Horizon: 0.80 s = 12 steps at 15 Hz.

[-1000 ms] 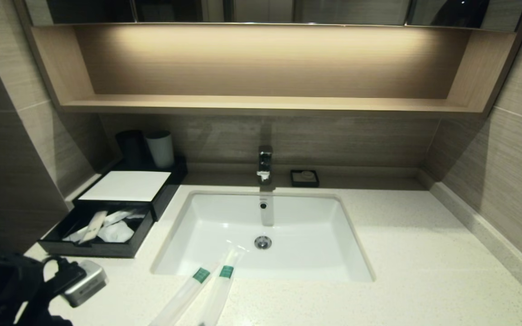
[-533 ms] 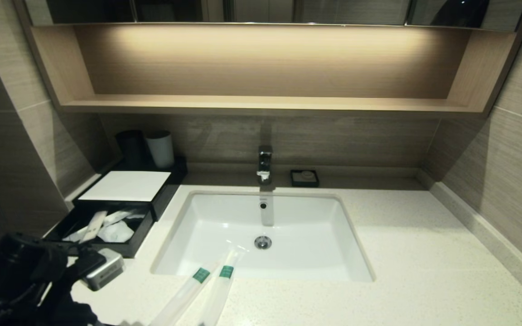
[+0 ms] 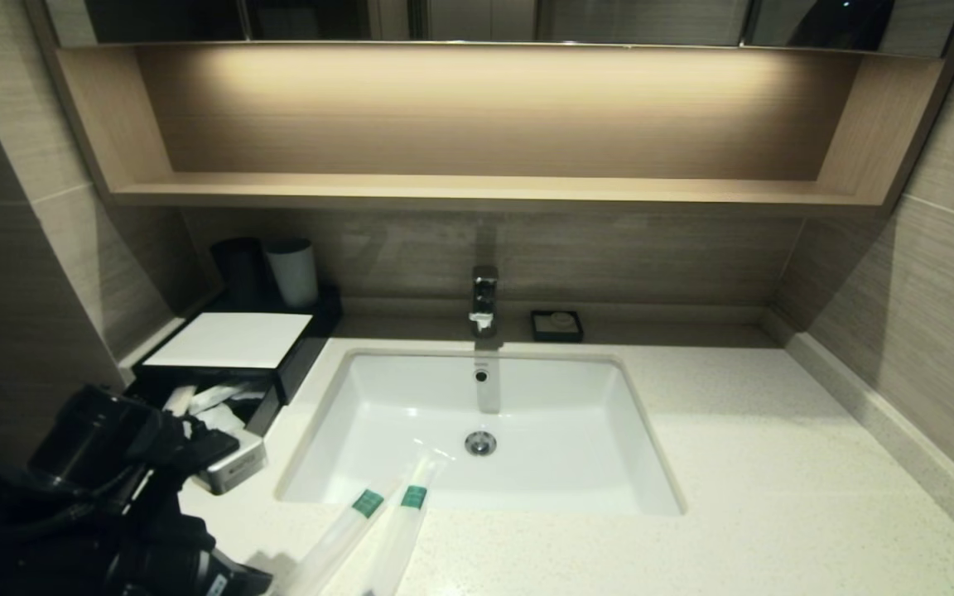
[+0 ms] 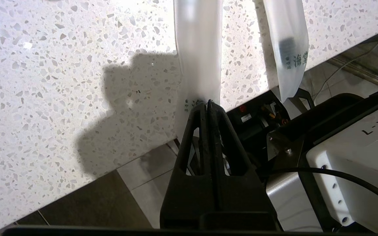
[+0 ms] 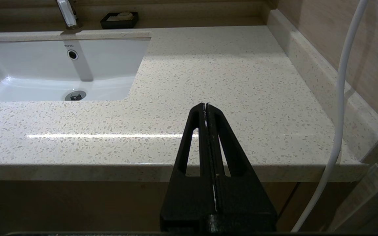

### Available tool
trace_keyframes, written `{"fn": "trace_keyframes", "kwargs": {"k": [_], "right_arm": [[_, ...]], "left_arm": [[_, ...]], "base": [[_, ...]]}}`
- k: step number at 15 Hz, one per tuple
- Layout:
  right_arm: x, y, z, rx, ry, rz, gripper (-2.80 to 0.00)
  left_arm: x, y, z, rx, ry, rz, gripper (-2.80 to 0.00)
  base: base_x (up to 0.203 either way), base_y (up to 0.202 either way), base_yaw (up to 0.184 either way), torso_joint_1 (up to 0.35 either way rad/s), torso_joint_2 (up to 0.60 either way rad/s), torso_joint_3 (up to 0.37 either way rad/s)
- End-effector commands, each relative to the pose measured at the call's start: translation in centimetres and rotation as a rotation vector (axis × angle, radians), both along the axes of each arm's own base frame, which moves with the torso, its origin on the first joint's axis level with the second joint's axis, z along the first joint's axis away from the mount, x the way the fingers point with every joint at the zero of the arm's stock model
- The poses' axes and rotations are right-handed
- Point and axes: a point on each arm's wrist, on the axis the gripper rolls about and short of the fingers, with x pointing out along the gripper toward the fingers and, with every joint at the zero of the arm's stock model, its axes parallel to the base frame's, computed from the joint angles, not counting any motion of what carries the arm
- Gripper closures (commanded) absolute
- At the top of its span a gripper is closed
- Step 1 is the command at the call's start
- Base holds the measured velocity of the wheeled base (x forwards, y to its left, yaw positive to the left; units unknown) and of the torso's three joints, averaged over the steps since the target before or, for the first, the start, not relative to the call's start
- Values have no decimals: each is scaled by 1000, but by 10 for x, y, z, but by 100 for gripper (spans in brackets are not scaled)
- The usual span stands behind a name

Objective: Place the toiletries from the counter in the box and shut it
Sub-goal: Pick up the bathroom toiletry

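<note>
Left claw [image 4: 207, 102] hovers shut above the near sachet's overhanging end — easy grip off the bench [image 4: 61, 65] edge — drawer box [image 3: 233, 348] open; right claw [image 5: 206, 105] pressed together, parked.

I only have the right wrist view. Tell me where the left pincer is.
Observer: The left pincer is shut, tips at the near end of a sachet overhanging the counter edge.
Operator: Report any other sachets.
Observer: A second sachet lies beside it, its far end over the sink.
Operator: Give me the box state.
Observer: The box drawer is open, white packets inside.
</note>
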Motion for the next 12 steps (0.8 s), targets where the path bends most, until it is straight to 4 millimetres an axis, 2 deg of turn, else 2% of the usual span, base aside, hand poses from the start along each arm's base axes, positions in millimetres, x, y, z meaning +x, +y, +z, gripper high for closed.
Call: {"fn": "trace_keyframes", "kwargs": {"k": [1, 12], "right_arm": [[0, 0, 0, 1, 1, 0, 0], [0, 0, 0, 1, 1, 0, 0]], "left_arm": [[8, -3, -5, 11, 28, 0, 0], [33, -8, -14, 59, 42, -58, 0]], "base": [[0, 0, 0, 0, 0, 0], [0, 0, 0, 0, 0, 0]]}}
